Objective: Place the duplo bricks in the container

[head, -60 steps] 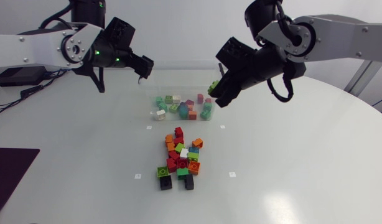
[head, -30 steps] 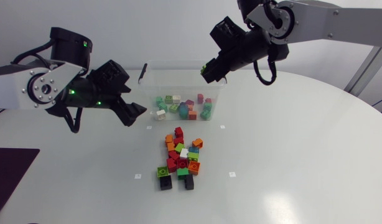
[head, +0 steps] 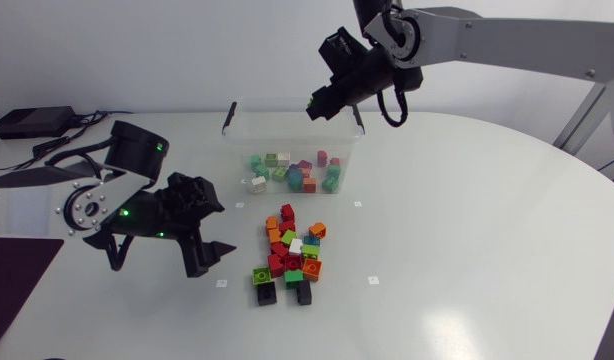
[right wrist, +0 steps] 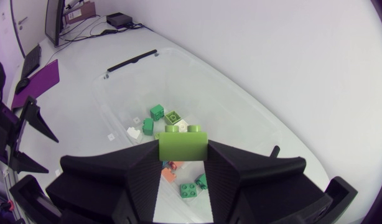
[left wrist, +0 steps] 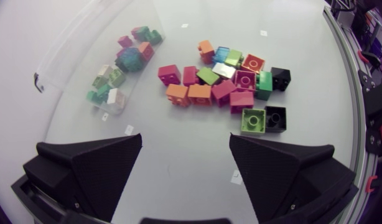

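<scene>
White round table (head: 467,270), pale wall behind; items as seen from beside it. Item one: clear plastic container (head: 287,125), open-topped, a scatter of small bricks already on its floor. Item two: right gripper (head: 322,103), raised over the container, fingers closed narrow on a lime-green brick (right wrist: 181,146) pinched at the very tips. The brick's long axis runs straight across from finger to finger, and two studs show along the edge turned away from the wrist. The container's floor lies directly under it. Item three: left gripper (left wrist: 186,140), fingers spread wide, holding nothing, low over the table. Item four: pile of loose bricks (left wrist: 225,81), ahead of the left gripper and a little toward one finger, packed edge to edge; a green brick (left wrist: 253,119) and a black brick (left wrist: 275,118) sit nearest. Hazards, by estimate: the tip-only hold on the lime-green brick may let it twist or slip early, and a drop from this height could bounce it off a wall and out. Wide fingers lowered into so tight a pile may shove neighbours apart or catch two at once.
</scene>
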